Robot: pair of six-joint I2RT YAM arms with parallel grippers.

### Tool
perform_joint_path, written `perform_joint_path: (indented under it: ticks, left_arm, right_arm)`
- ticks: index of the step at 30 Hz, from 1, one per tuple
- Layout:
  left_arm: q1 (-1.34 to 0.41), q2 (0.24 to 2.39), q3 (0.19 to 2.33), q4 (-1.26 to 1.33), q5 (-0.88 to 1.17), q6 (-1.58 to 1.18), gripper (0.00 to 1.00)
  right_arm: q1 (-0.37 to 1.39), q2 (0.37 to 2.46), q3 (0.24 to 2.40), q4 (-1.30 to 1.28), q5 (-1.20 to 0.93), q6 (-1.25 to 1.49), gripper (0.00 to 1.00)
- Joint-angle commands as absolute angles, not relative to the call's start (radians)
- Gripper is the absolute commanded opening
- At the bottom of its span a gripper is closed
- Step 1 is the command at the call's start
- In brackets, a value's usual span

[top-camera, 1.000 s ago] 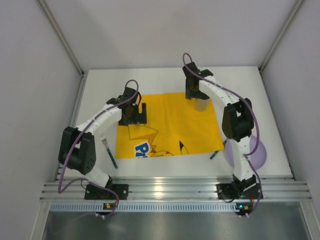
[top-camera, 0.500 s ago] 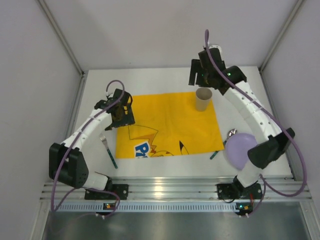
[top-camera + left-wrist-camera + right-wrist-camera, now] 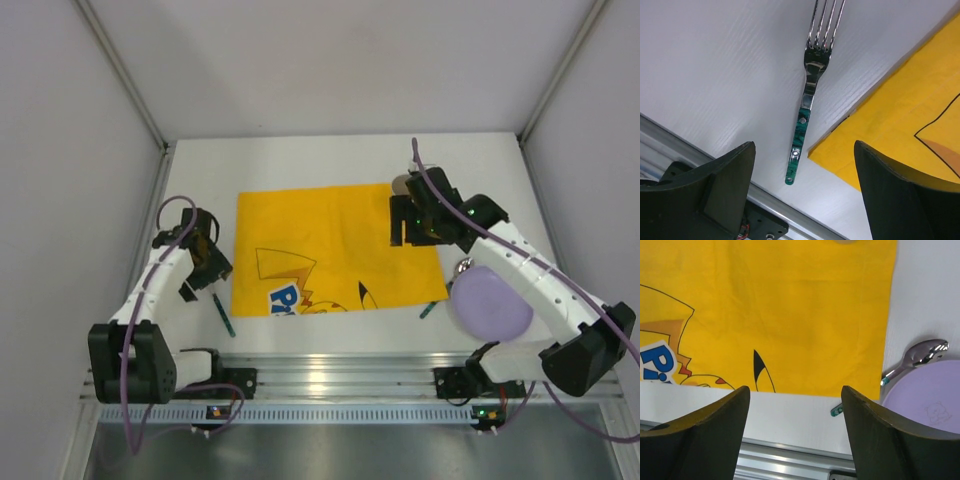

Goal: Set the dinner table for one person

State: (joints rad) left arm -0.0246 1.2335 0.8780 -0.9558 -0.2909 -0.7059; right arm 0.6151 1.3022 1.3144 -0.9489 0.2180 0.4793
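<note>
Left wrist view: dinner table (image 3: 715,65) right below, fork (image 3: 807,95) flat on it just beside the corner of the yellow mat (image 3: 900,115), handle toward the rail (image 3: 660,137). Left gripper (image 3: 802,150) hangs nearest, jaws spread and empty either side of the handle; right gripper (image 3: 793,390) spread and empty too

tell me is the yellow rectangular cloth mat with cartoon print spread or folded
Spread flat: the yellow cloth mat lies open on the white tabletop, no folds visible.

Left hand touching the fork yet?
Apart. Left wrist view: the fork lies flat on the table between the open fingers of the left hand, bare table showing either side.
</note>
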Motion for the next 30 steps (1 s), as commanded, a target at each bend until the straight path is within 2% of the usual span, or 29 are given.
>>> perform_joint_path:
  ticks: [1,8,14,17,19,20,22,23,30]
  left_arm:
    - [0.032,1.268,0.855,-0.873,-0.21,-0.733,0.84]
    - [0.031,1.347,0.769,-0.772,-0.196,-0.767,0.78]
    - [0.032,1.368,0.684,-0.692,-0.224,-0.795,0.65]
    - [0.032,1.381,0.641,-0.638,-0.238,-0.807,0.46]
    - [0.034,1.4,0.626,-0.614,-0.247,-0.805,0.38]
    - [0.037,1.411,0.627,-0.601,-0.252,-0.798,0.22]
    - [0.04,1.443,0.658,-0.597,-0.259,-0.787,0.05]
    - [0.04,1.454,0.678,-0.616,-0.277,-0.773,0.0]
    - [0.049,1.545,1.052,-0.813,-0.506,-0.597,0.0]
  right_arm:
    - [0.623,1.235,1.344,-0.949,0.238,0.434,0.74]
    - [0.623,1.252,1.387,-0.989,0.259,0.393,0.75]
    - [0.62,1.256,1.385,-1.008,0.262,0.385,0.75]
    - [0.618,1.273,1.405,-1.022,0.264,0.37,0.75]
    - [0.612,1.288,1.417,-1.031,0.27,0.351,0.75]
    - [0.609,1.295,1.433,-1.035,0.276,0.344,0.75]
    - [0.597,1.314,1.453,-1.043,0.282,0.33,0.76]
    - [0.591,1.321,1.471,-1.046,0.282,0.324,0.76]
    - [0.561,1.342,1.506,-1.043,0.27,0.319,0.76]
